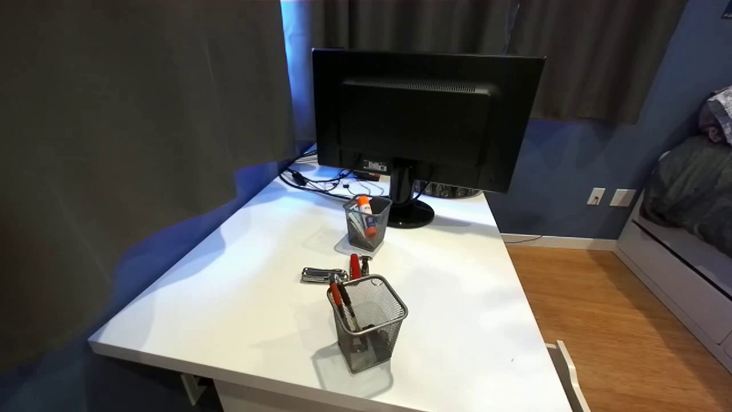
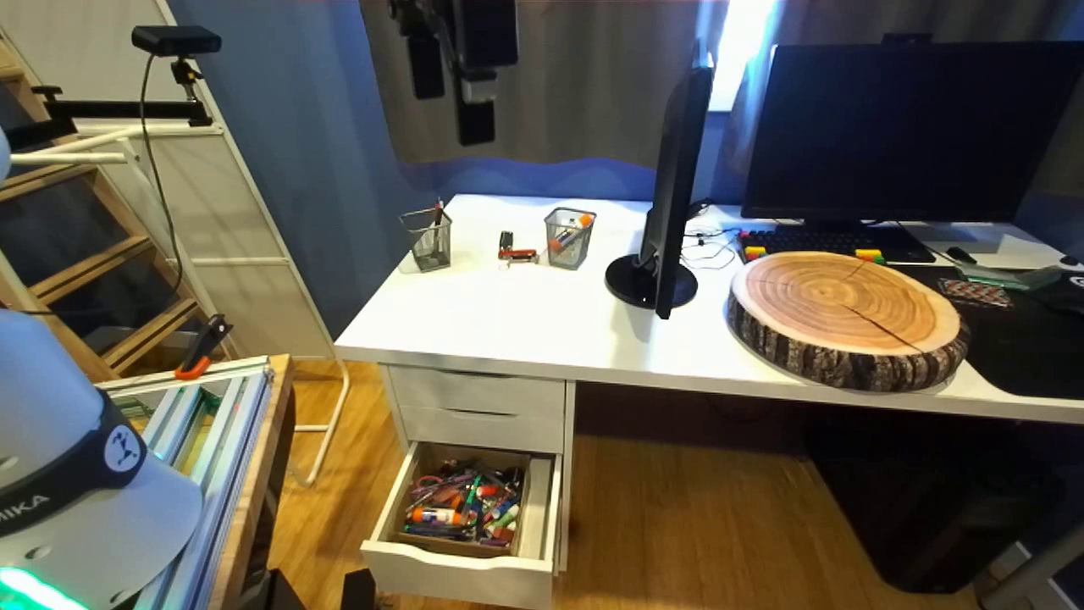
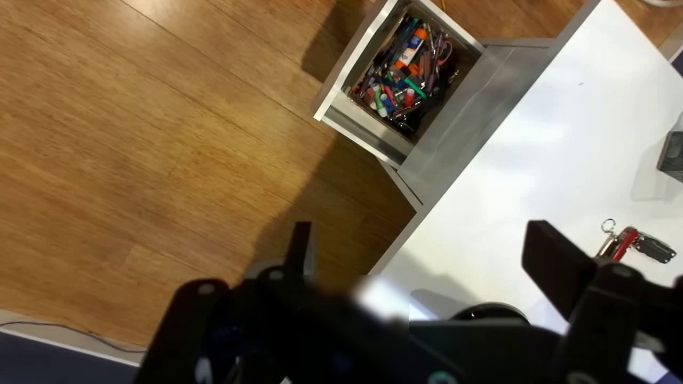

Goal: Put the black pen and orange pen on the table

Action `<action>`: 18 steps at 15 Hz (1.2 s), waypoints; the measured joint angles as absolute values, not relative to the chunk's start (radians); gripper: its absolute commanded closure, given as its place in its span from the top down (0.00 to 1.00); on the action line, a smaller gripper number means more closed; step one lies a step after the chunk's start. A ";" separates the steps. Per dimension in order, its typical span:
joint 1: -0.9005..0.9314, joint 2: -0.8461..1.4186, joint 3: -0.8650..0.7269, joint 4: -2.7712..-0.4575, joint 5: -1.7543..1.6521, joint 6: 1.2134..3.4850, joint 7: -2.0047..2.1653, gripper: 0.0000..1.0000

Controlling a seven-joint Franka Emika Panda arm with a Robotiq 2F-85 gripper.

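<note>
Blue walls [image 1: 572,166] are hung with dark curtains [image 1: 143,143] above a wooden floor [image 3: 149,160]. Beside them a long white desk [image 2: 474,313] is set, its smooth top washed with glare. Its width is crossed by a monitor [image 1: 423,114] on a black stand [image 1: 410,214]; past this, a further screen [image 2: 915,135] and a thick round wood slab [image 2: 847,305], bark around its edge, are placed. Under the desk a drawer [image 2: 461,576] is pulled out, heaped with loose stationery [image 2: 478,500]. In the wrist view the black tool [image 3: 419,229] is shown with its fingers [image 3: 557,261] parted widely; in an exterior view it is seen against the curtain, raised clear of the desk. A mesh cup [image 1: 382,224] is stood near the black stand, an orange-ended glue stick [image 1: 366,216] kept inside; a matching end cup [image 1: 392,335] is stood nearer the desk's end. The gap between the cups is partly taken up by a red pocketknife-shaped object [image 1: 354,266] and a dark, silver-trimmed bar [image 1: 324,276], laid just beside each other. In the end cup, enclosed by mesh, the black pen [image 1: 345,294] and the orange pen [image 1: 335,294] are held close together, tilted, leaned on the rim.
</note>
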State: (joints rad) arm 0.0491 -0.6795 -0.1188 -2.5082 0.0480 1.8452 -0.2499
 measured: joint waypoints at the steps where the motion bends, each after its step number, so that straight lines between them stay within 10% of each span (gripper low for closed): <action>1: 0.049 -0.679 -0.119 -2.508 0.048 1.845 -0.250 1.00; 18: 0.382 -0.225 0.270 -2.195 0.033 1.891 -0.377 1.00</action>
State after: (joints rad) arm 0.3824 -0.2247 0.2705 -2.1953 0.0332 1.8905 -0.3772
